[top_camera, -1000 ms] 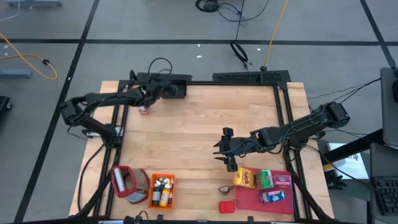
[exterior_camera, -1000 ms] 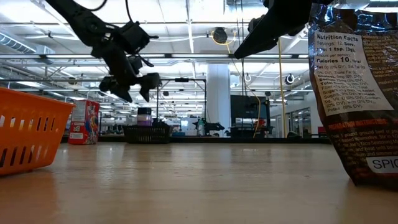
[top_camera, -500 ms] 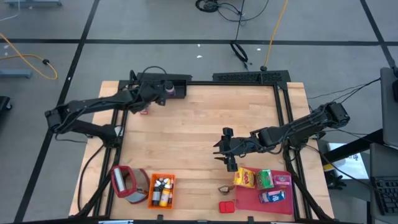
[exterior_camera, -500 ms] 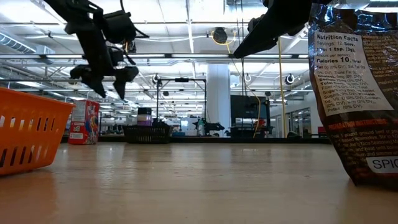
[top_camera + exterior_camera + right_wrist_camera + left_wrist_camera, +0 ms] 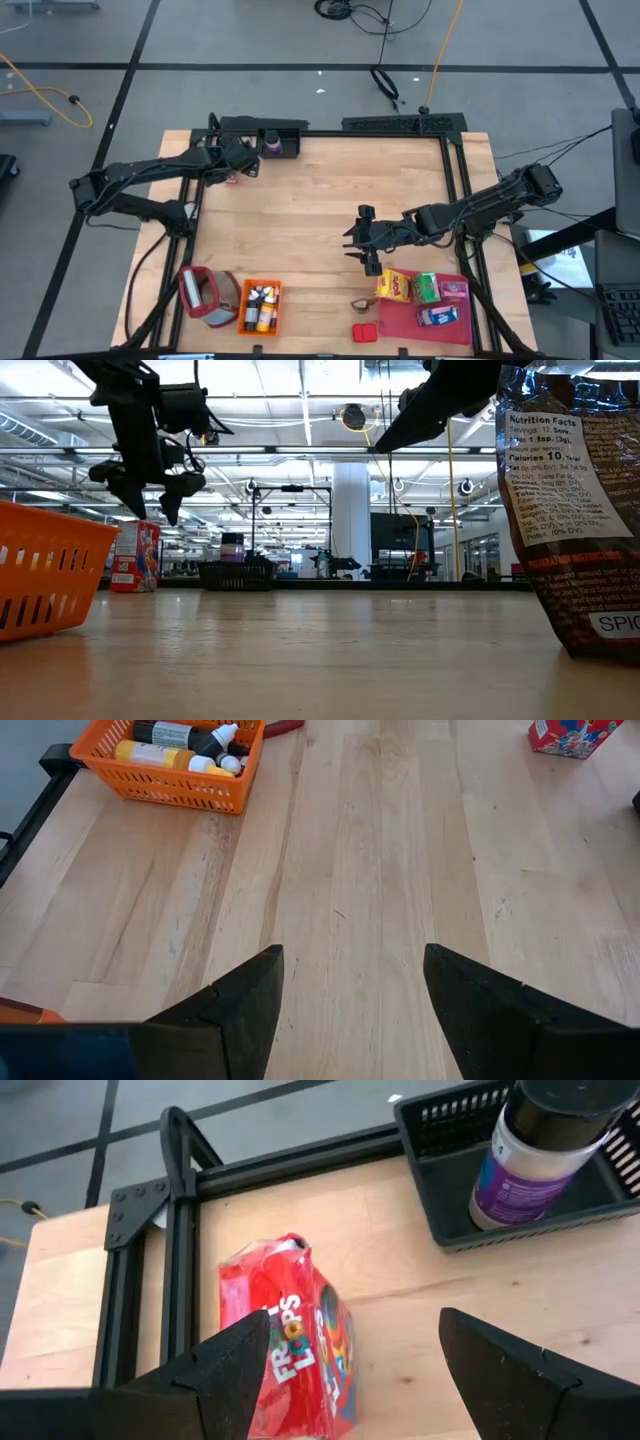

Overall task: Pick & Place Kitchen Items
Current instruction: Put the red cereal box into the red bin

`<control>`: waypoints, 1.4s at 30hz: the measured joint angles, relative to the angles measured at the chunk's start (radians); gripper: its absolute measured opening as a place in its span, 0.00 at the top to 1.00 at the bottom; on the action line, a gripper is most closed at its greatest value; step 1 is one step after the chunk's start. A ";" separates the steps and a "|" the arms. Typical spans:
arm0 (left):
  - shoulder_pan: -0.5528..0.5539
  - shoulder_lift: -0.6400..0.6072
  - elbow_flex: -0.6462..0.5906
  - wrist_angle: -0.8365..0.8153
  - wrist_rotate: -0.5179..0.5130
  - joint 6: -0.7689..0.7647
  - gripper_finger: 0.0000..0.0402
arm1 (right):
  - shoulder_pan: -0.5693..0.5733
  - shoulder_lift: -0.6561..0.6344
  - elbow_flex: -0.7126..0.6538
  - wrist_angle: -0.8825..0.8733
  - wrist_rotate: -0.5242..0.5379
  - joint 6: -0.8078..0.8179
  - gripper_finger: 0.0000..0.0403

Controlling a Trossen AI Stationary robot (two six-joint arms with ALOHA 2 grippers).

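Left tool (image 5: 345, 1370): fingers apart, empty, poised above the red cereal box (image 5: 290, 1345) at the surface's far left corner; box standing upright, toward the left finger. Right tool (image 5: 362, 240): fingers apart, idle, well apart.

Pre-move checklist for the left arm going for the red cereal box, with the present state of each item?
1. Left gripper open: ok, its fingers stand wide apart.
2. Left gripper empty: ok, nothing between the fingers.
3. Red cereal box in view and unobstructed: ok, it stands on the wood beside the black frame post.
4. Gripper centred over the box: not ok, the box sits toward one finger.
5. Purple-labelled jar clear of the path: ok, it stands in the black basket, apart from the box.
6. Right gripper out of the way: ok, across the table, open.
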 joint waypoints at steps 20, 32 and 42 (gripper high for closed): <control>0.037 0.019 0.000 -0.168 0.016 -0.140 0.27 | 0.000 0.000 0.000 0.000 0.000 0.000 0.42; 0.043 0.099 0.000 -0.122 0.012 -0.085 0.50 | 0.000 0.000 0.000 0.000 0.000 0.000 0.42; 0.042 0.101 0.000 -0.128 0.006 -0.032 0.83 | 0.000 0.000 0.000 0.000 0.000 0.000 0.42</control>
